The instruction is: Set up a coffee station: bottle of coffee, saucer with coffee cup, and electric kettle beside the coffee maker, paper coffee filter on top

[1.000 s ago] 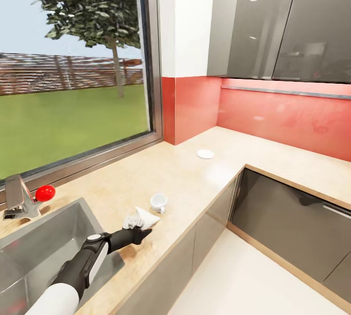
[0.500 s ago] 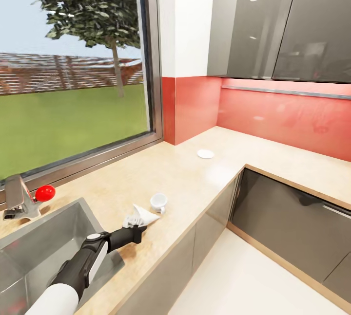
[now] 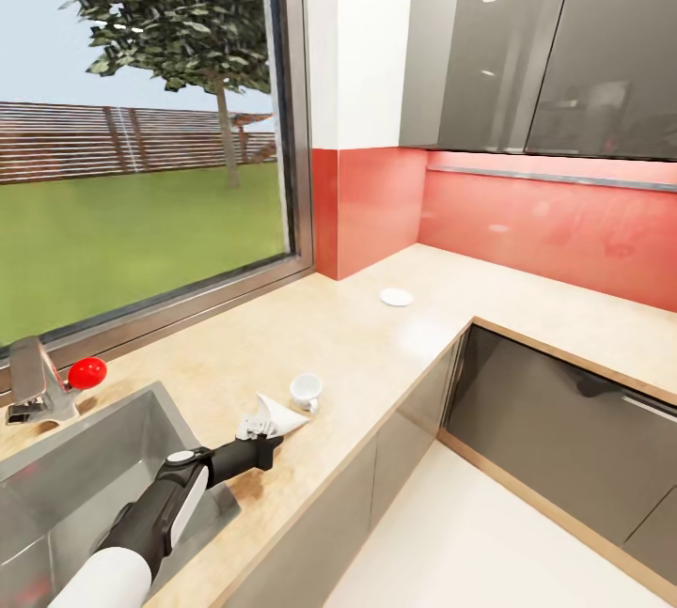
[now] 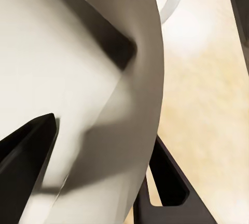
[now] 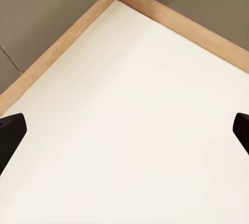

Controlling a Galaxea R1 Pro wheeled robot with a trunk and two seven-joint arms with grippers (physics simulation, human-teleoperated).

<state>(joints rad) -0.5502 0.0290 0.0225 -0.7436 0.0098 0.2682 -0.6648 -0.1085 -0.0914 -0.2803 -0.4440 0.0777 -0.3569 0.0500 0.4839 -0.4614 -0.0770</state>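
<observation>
Left arm stretched low across steel sink [image 3: 85,467] corner, forearm near level, left tool [image 3: 261,428] at surface [image 3: 357,354] front edge, clenched on paper coffee filter [image 3: 279,414]: white crumpled cone, fingers [image 4: 26,167] pressed either side of paper. Coffee cup [image 3: 306,390] just beside filter, small, white, glossy, resting on light-wood surface. Saucer [image 3: 396,297] flat, round, white, well apart near red backsplash corner. Right tool [image 5: 124,135] spread wide, nothing between tips, above pale floor [image 5: 135,130].
</observation>
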